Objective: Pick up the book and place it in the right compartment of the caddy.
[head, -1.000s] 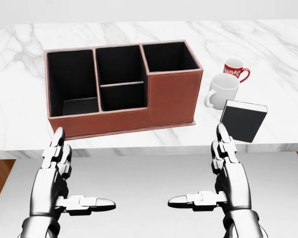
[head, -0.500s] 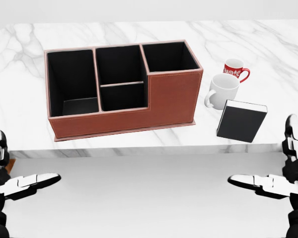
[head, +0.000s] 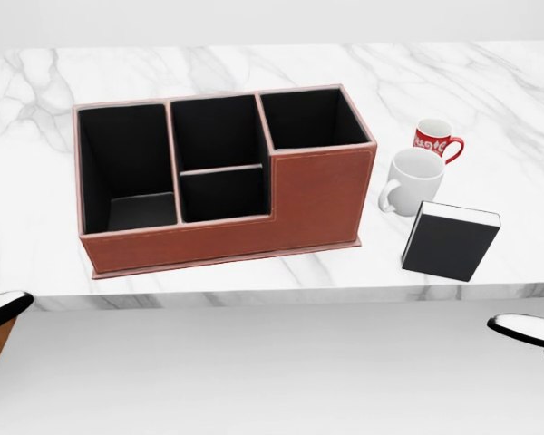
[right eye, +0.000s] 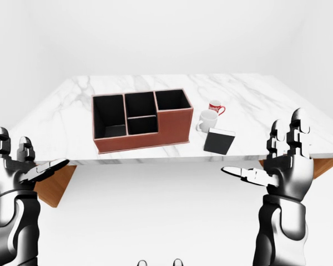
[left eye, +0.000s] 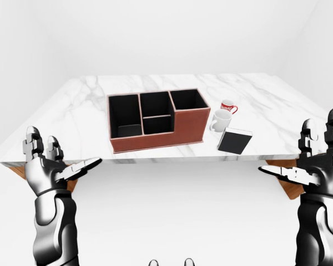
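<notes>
The book (head: pixel 449 240), black with white page edges, lies on the marble table (head: pixel 490 100) near its near edge, to the right of the caddy. The brown caddy (head: pixel 317 195) has black compartments; its right compartment (head: pixel 310 118) holds nothing. My left hand (left eye: pixel 64 152) is open, raised below and left of the table edge. My right hand (right eye: pixel 258 147) is open, raised below and right of the book, apart from it. In the head view only the thumb tips show at the lower corners. Neither hand holds anything.
A white mug (head: pixel 412 181) stands just above the book, between it and the caddy. A red mug (head: pixel 432 139) stands behind the white one. Brown wooden supports (right eye: pixel 53 185) show under the table's corners.
Both hands have spread outward and apart, leaving the head view except for the thumb tips. The whole picture has shifted slightly down and grown, so the camera has moved a little.
</notes>
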